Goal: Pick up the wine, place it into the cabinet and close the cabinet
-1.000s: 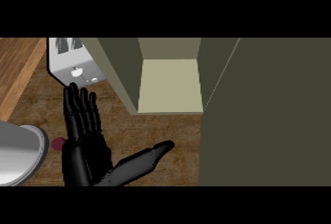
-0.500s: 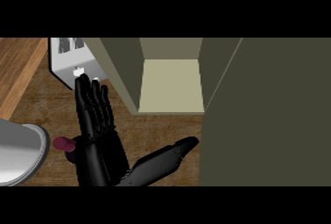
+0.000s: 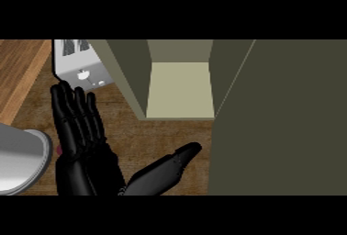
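Just left hand flat beside open cabinet.

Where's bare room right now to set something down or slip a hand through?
Free: the cabinet shelf, and counter between its front edge and the left hand. Crowded: the left side, where the open left hand fills the strip between the toaster and grey object.

The counter is being shown as brown wood with a visible grain, paler along the plank at ten o'clock. The toaster is looking like smooth brushed metal. The cabinet is being seen as matt olive board. The rounded object, at eight o'clock, is appearing as glossy grey metal.
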